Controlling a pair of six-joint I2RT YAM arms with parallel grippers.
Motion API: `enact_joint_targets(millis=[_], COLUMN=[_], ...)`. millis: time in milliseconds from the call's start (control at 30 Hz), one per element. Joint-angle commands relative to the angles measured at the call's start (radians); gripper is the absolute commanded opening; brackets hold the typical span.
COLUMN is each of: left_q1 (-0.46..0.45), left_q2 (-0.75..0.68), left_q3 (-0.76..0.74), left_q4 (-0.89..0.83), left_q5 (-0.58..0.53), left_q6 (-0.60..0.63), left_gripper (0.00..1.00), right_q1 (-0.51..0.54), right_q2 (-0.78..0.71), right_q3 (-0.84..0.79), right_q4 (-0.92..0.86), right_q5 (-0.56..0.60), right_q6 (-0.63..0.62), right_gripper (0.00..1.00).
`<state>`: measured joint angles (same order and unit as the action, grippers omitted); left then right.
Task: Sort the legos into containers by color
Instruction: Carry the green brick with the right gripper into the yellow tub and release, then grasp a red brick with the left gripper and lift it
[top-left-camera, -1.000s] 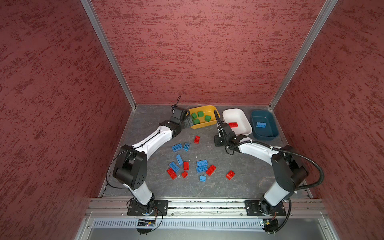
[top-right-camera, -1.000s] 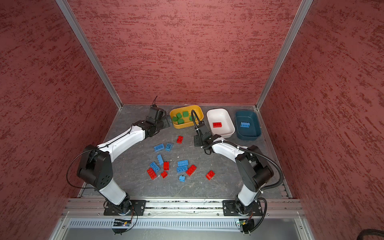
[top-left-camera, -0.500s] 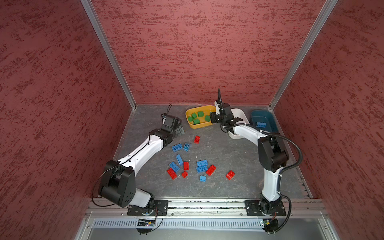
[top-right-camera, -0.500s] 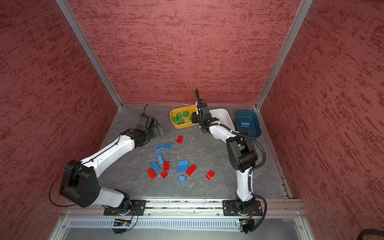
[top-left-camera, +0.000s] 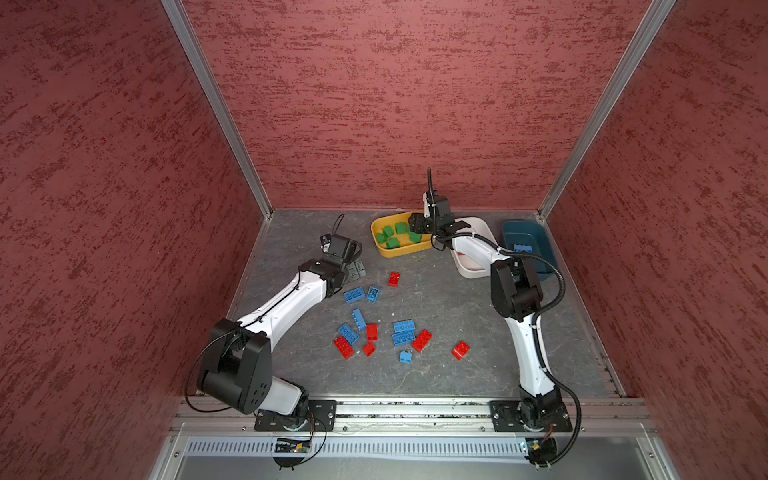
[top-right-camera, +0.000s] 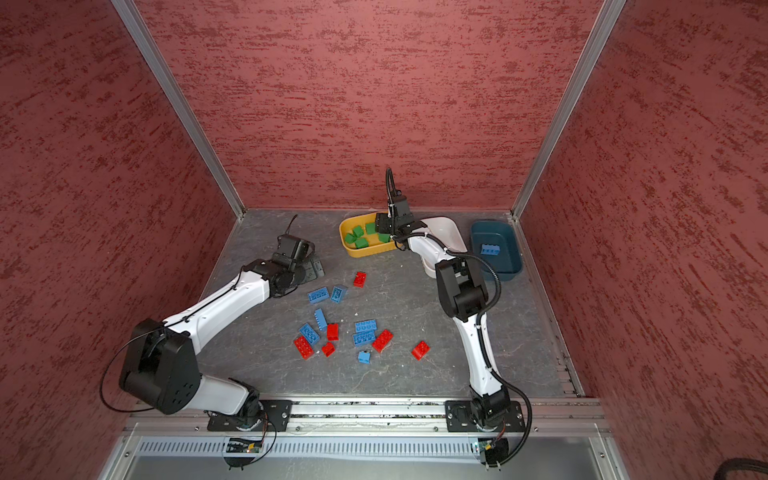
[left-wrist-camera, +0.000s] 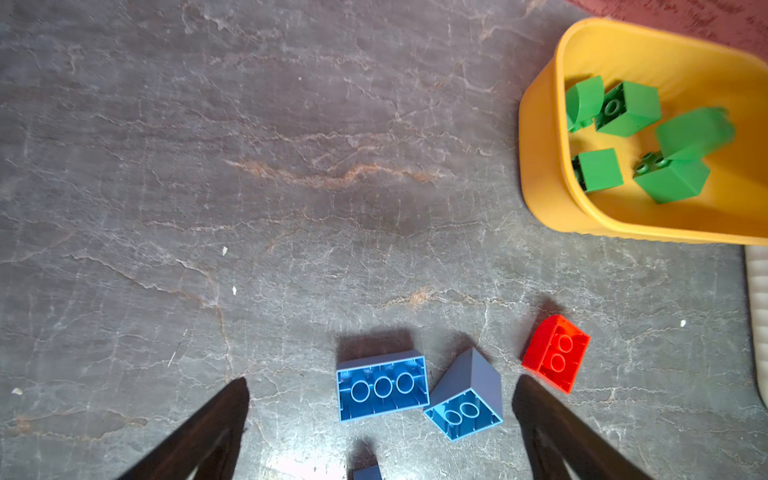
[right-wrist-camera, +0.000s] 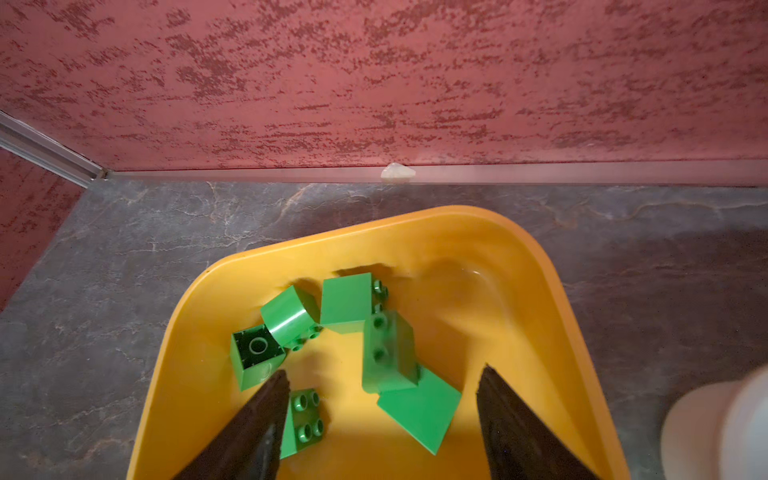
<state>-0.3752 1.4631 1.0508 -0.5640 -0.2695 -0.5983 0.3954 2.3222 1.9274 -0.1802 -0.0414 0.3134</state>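
Over the grey floor (left-wrist-camera: 291, 166) and the yellow tub, only wrist views reveal left end effector (left-wrist-camera: 380, 379) and right end effector (right-wrist-camera: 384, 370) both wide apart, empty.

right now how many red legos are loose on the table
6. One red lego lies nearest the yellow tub; four red legos sit in the middle cluster; a sixth red lego lies right of it. The right arm may hide more in the white tub.
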Motion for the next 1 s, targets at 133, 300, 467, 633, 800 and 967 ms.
enact_joint_targets(millis=[133,300,467,633,800,967], left_q1=[-0.028,-0.048,-0.086,-0.126,-0.161,-0.185], left_q2=[0.048,0.073,0.11,0.163,0.235,0.333], left_q3=[0.048,0.07,0.107,0.161,0.236,0.332], left_q4=[0.005,0.017,0.018,-0.005,-0.046,-0.103], left_q5=[0.006,0.015,0.007,0.002,0.014,0.039], left_q6=[0.005,0.016,0.048,0.084,0.135,0.173], left_gripper=[0.99,0.99,0.99,1.0,1.0,1.0], right_q1=[0.0,0.0,0.0,0.0,0.0,0.0], right_q2=[-0.221,-0.4,-0.574,-0.72,-0.832,-0.892], right_q3=[-0.194,-0.412,-0.628,-0.796,-0.914,-0.955], right_q4=[0.029,0.074,0.114,0.15,0.187,0.189], right_q5=[-0.105,-0.102,-0.058,0.0,0.065,0.125], right_q6=[-0.021,-0.022,0.019,0.079,0.095,0.119], right_gripper=[0.81,0.87,0.92,0.99,0.99,0.99])
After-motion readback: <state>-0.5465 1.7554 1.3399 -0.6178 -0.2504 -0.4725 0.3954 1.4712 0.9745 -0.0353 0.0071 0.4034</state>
